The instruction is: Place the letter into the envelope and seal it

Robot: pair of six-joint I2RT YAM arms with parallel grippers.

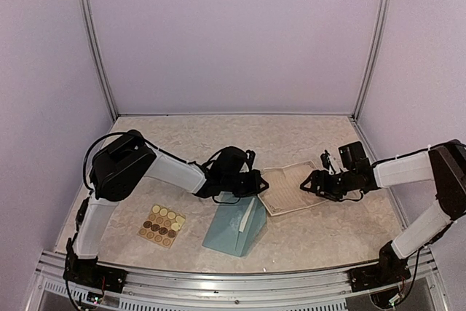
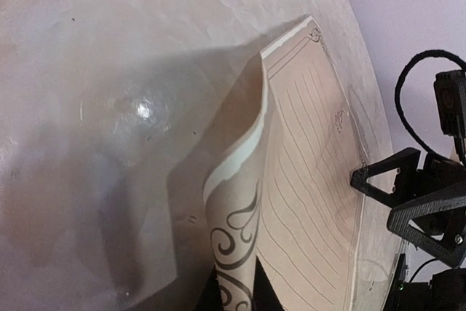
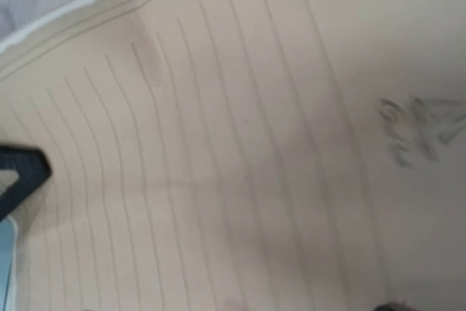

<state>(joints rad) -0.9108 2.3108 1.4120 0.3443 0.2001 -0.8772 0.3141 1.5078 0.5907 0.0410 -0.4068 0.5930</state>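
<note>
Top: left gripper (image 1: pixel 234 180) at left edge of letter (image 1: pixel 291 191), right gripper (image 1: pixel 314 183) at right edge. Envelope (image 1: pixel 234 229) propped up on table (image 1: pixel 328 242), just beside letter's near-left corner.
Left wrist: letter's edge curled upward, pinched in left jaws.
Right wrist: lined sheet fills view; right jaws spread wide, nothing held.

Walls (image 1: pixel 233 34) plain pale lavender: back and both sides. Silver metal posts (image 1: pixel 93 41) stand in the two back corners. Table (image 1: pixel 182 132) top is cream, mottled like stone, slightly glossy; bright glare spot (image 2: pixel 142 109) shows in the left wrist view. Ribbed aluminium rail (image 1: pixel 218 285) runs along the near edge.
</note>
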